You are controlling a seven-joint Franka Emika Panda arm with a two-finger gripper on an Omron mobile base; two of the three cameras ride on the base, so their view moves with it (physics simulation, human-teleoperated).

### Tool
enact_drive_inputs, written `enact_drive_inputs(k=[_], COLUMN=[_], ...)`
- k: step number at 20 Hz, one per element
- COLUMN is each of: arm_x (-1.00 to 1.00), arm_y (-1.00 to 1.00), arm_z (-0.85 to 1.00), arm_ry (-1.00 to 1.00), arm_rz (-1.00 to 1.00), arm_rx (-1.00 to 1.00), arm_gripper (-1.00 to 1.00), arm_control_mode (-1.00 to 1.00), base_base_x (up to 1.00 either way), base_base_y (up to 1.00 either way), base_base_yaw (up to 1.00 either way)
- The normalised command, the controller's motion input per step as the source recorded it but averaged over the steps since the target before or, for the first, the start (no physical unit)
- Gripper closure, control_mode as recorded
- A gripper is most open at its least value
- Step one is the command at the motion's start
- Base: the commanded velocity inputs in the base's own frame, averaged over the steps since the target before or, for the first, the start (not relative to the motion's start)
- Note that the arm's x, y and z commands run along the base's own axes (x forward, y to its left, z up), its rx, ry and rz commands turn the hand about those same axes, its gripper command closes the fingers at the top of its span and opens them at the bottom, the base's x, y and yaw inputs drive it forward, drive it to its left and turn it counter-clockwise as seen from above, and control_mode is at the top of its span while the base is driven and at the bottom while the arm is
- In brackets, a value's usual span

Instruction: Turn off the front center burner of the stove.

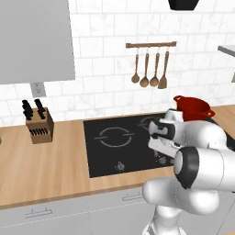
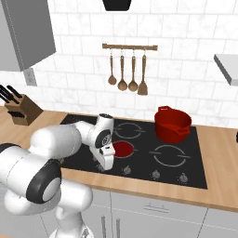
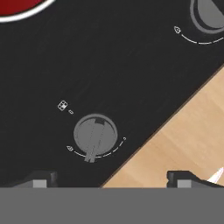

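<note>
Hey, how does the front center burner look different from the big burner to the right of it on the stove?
The front center burner is a solid red disc, lit; the big burner is only grey ring outlines on black glass, unlit. The front center burner is the smaller zone; the big burner has a wider double ring. The claw hangs beside the front center burner, while the big burner has the red pot right behind it. Both are round and sit in the front row of the stove.

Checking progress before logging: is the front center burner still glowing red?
Yes, the front center burner on the stove shows as a solid red disc in the right base view.
</note>
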Motion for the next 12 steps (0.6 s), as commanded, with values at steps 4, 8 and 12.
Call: enact_drive_inputs(k=[4, 8, 12], arm_x=[0.17, 0.16, 0.05], arm_y=[0.0, -0.01, -0.04], arm_z=[-0.21, -0.16, -0.13], arm_ry=[0.0, -0.01, -0.01], arm_rz=[0.0, 0.0, 0.0], arm_rx=[-0.02, -0.03, -0.01], arm_gripper=[-1.0, -1.0, -1.0], arm_control_mode=[-1.0, -1.0, -1.0], base_base_x=[0.0, 0.0, 0.0], base_base_y=[0.0, 0.0, 0.0], base_base_yaw=[0.0, 0.0, 0.0])
